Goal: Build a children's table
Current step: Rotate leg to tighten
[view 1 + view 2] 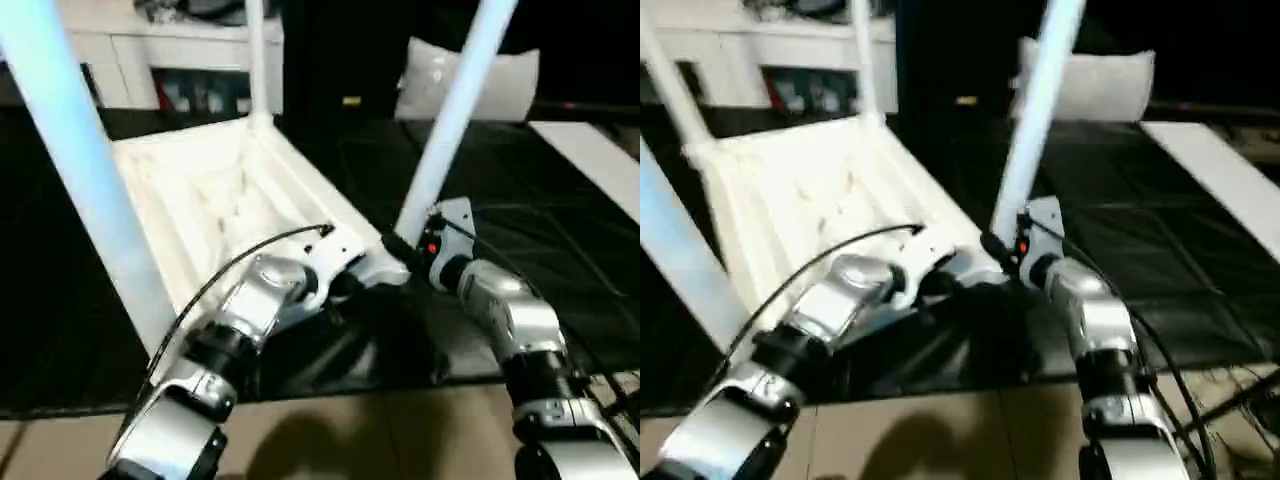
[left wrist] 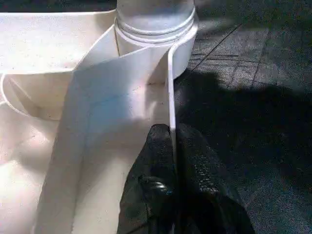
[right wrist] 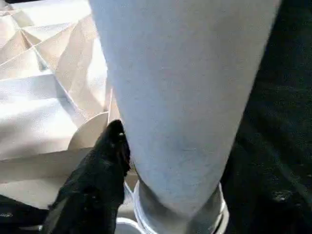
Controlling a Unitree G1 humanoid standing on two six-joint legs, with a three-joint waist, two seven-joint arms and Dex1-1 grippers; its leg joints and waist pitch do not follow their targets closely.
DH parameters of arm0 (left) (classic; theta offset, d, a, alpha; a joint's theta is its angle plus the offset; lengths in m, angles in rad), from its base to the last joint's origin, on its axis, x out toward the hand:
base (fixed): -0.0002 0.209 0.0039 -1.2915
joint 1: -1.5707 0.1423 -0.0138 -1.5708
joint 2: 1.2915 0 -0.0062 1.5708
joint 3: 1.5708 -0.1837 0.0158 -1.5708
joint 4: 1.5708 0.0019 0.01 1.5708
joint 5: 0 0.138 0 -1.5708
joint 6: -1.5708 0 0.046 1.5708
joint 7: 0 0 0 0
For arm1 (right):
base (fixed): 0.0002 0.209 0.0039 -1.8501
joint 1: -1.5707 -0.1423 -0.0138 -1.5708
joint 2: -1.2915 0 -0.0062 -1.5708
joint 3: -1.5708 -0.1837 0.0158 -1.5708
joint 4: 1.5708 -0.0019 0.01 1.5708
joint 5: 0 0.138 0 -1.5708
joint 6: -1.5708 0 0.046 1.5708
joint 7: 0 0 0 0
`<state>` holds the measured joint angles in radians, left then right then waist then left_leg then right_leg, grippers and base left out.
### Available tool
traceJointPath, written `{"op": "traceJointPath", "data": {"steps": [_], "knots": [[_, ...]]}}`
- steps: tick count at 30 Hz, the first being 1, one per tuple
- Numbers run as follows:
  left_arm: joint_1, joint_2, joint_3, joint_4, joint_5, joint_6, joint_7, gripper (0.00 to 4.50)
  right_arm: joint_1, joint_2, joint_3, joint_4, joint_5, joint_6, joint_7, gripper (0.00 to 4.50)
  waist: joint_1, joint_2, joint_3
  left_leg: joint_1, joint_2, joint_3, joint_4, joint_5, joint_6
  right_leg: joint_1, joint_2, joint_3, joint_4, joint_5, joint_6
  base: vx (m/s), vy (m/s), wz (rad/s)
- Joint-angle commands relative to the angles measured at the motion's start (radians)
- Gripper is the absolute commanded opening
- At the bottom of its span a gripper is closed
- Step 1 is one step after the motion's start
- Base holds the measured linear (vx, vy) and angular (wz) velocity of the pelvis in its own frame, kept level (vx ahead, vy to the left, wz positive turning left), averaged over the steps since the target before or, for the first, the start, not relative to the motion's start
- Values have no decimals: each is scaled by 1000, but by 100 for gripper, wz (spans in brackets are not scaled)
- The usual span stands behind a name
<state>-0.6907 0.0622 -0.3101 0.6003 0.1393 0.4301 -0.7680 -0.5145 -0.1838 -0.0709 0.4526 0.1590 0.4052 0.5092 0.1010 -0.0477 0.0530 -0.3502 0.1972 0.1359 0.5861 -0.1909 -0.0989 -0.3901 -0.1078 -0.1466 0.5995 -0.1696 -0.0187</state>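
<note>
Left gripper (image 2: 170, 146) clamped on the thin side wall of the tabletop (image 1: 210, 200), just below a corner socket (image 2: 161, 53). Right gripper (image 1: 400, 250) at the base of the near-right leg (image 1: 450, 120); one finger (image 3: 109, 156) beside the tube, cannot tell if gripping. Tabletop lies ribbed side up on the black-covered work table (image 1: 560, 260), legs standing in the sockets

You are looking down at a work table covered in black sheeting, with a tan floor strip (image 1: 380, 430) along its near edge. Behind stands a white cabinet (image 1: 130, 60). A white cushion (image 1: 500, 80) sits against the dark back; a white board (image 1: 600, 160) lies right.
</note>
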Motion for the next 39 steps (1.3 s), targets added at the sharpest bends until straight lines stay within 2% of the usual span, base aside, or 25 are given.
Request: {"op": "traceJointPath", "data": {"steps": [1, 4, 10, 12, 15, 20, 25, 26, 27, 28, 31, 35, 39], "knots": [[-17, -13, -33, -19, -8, -40, -25, 0, 10, 5, 63, -15, 16, 10, 66, 310, 8, 3, -66, -13, 31, 6, -75, -185, 31, 57, -61, 65, -83, -294, -133, 0, 0, 0], [-14, 31, -37, -7, 1, -95, -58, 0, 23, -66, 79, -3, 6, -37, 150, 342, 19, 5, -67, -11, 34, 13, -73, -172, 38, 56, -60, 66, -82, -275, -138, 0, 0, 0], [-1, 108, -62, -13, 13, -157, -147, 0, 38, -165, 69, -16, 12, -78, 291, 390, 26, 7, -67, -9, 38, 16, -72, -171, 41, 54, -61, 67, -77, -242, -158, 0, 0, 0], [6, 150, -80, -17, 11, -196, -216, 0, 44, -224, 78, -26, 23, -109, 386, 400, 30, 9, -68, -9, 39, 17, -71, -171, 43, 57, -61, 67, -75, -232, -162, 0, 0, 0], [10, 178, -93, -19, 8, -227, -263, 0, 47, -264, 89, -29, 33, -130, 452, 435, 37, 10, -66, -7, 39, 18, -71, -172, 49, 56, -62, 67, -76, -233, -165, 0, 0, 0], [26, 242, -120, -29, -26, -333, -415, 0, 52, -350, 131, -34, 39, -166, 642, 443, 47, 9, -67, -6, 40, 19, -69, -177, 56, 54, -62, 66, -75, -244, -173, 0, 0, 0], [32, 257, -127, -48, -51, -348, -487, 0, 51, -369, 141, -31, 62, -156, 724, 392, 53, 11, -69, -4, 46, 20, -68, -168, 57, 53, -61, 68, -67, -202, -200, 0, 0, 0], [35, 275, -143, -61, -56, -362, -538, 0, 51, -379, 156, -30, 73, -161, 778, 379, 57, 1, -69, -2, 46, 21, -67, -164, 58, 53, -61, 69, -64, -188, -208, 0, 0, 0], [35, 275, -143, -61, -56, -362, -538, 0, 51, -379, 156, -30, 73, -161, 778, 369, 61, 6, -69, -1, 46, 20, -68, -166, 59, 53, -62, 68, -62, -193, -210, 0, 0, 0], [37, 287, -153, -70, -59, -371, -569, 0, 53, -384, 166, -32, 82, -165, 811, 364, 65, 8, -68, -1, 47, 21, -68, -170, 59, 52, -62, 69, -64, -202, -208, 0, 0, 0], [39, 295, -159, -82, -65, -381, -597, 0, 58, -385, 179, -39, 94, -168, 849, 334, 71, 5, -67, -1, 47, 22, -69, -180, 54, 52, -62, 69, -65, -226, -202, 0, 0, 0], [31, 294, -161, -72, -66, -395, -610, 0, 64, -381, 201, -31, 90, -174, 891, 309, 71, 5, -67, -2, 46, 21, -69, -185, 45, 51, -63, 69, -68, -259, -185, 0, 0, 0], [25, 290, -160, -72, -67, -396, -618, 0, 57, -368, 209, -10, 83, -182, 895, 263, 71, 4, -69, -2, 46, 21, -68, -178, 43, 51, -63, 69, -68, -259, -181, 0, 0, 0]]}}
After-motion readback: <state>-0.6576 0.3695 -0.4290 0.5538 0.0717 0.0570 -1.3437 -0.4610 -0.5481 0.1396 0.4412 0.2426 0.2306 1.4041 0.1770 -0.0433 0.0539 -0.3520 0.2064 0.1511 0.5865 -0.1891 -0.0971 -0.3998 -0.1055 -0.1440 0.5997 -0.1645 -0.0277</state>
